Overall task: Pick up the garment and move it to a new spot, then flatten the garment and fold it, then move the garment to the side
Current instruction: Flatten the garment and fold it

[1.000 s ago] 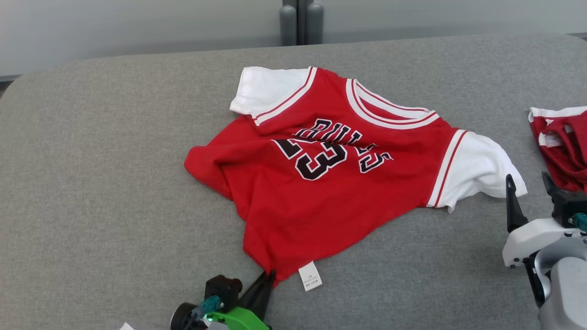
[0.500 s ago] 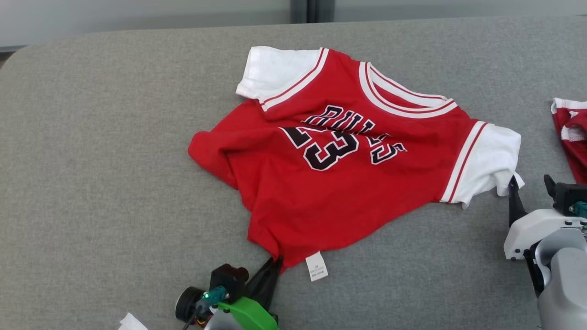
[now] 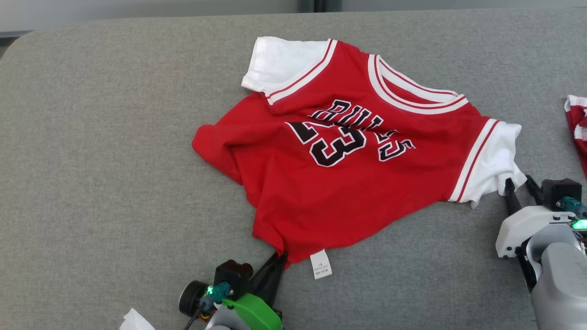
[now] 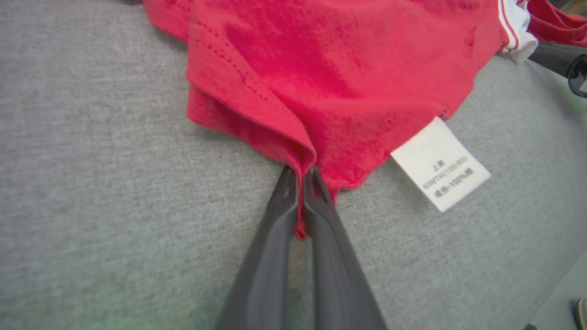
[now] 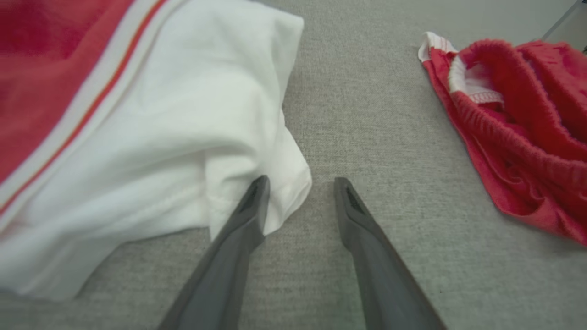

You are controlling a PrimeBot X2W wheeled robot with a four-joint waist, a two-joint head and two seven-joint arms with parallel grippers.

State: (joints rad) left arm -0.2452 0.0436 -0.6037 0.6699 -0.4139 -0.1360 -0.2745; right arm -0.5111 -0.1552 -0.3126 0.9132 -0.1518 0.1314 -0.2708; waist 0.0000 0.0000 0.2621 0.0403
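Red jersey (image 3: 348, 183) lies face up in the middle of the grey tabletop (image 3: 91, 137) in the head view, rumpled and bunched along one side. The left jaws sit at its near hem, just beside the white label (image 3: 321, 264). The right jaws sit at the corner of the white sleeve (image 3: 497, 160). Holding two corners so far apart would, I judge, let the arms draw the cloth taut to flatten it. A second red garment (image 3: 578, 133) lies apart at the right edge.

Left wrist view: the left jaws are pressed together on a bunched fold of the hem (image 4: 298, 156), with red cloth showing between them.

Right wrist view: the right jaws stand partly apart and hold nothing yet. One finger (image 5: 250, 206) touches the sleeve corner (image 5: 284, 192), which reaches into the gap. The other finger is over bare tabletop. Closing would likely catch only that corner.
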